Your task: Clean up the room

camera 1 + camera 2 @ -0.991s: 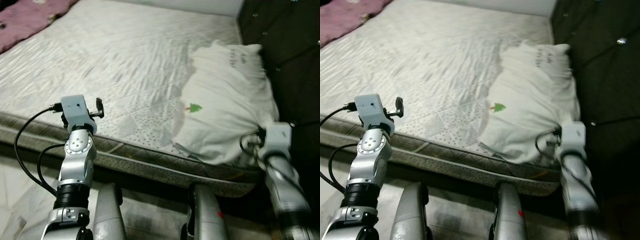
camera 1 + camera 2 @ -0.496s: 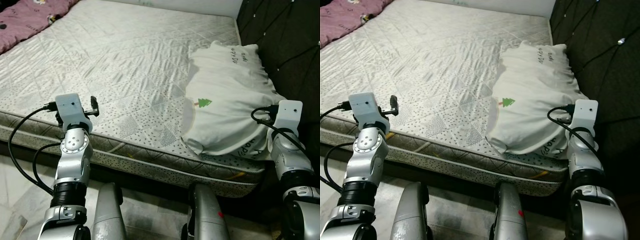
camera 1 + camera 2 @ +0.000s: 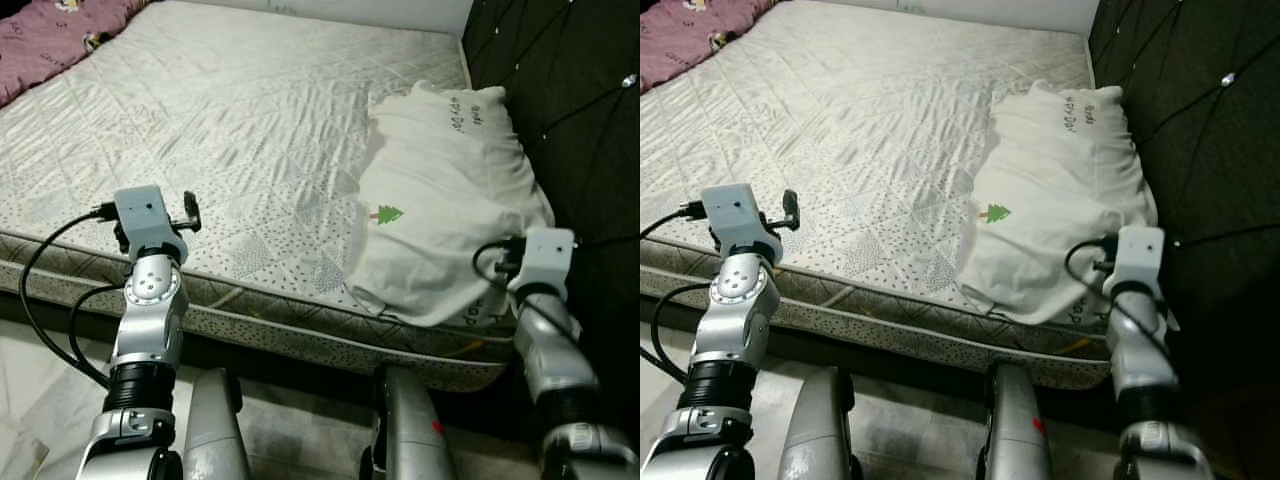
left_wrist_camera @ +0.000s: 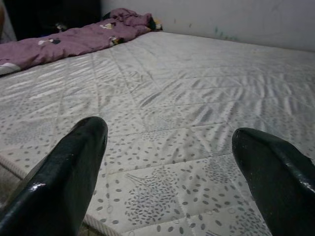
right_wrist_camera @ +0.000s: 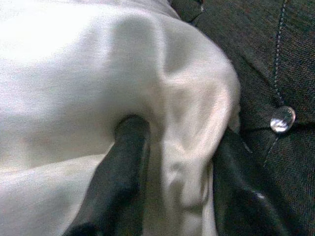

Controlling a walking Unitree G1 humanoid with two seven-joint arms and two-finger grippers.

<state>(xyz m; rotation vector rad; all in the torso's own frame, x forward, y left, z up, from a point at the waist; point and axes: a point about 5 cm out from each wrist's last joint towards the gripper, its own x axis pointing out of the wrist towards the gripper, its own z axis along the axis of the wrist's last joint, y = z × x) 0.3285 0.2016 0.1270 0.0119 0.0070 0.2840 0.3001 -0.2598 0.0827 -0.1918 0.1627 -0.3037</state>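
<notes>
A white pillow [image 3: 440, 210] with a small green tree print lies on the right side of the mattress [image 3: 230, 110], against the dark headboard. My right gripper [image 5: 177, 132] is at the pillow's near corner, by the mattress edge. It is shut on a fold of the pillow [image 5: 187, 162], with white fabric bunched between the two black fingers [image 5: 120, 162]. My left gripper [image 4: 170, 132] hovers open just above the near edge of the mattress, nothing between its fingertips [image 3: 189, 211].
A purple blanket [image 3: 50, 30] lies bunched at the mattress's far left. The tufted dark headboard [image 3: 580, 90] rises on the right, close to my right arm. Pale floor [image 3: 40, 380] runs below the bed's near edge, where my legs stand.
The view has swayed. My right wrist has shifted slightly, at about the same height as half a second ago, still holding the pillow's corner. The left arm has barely moved.
</notes>
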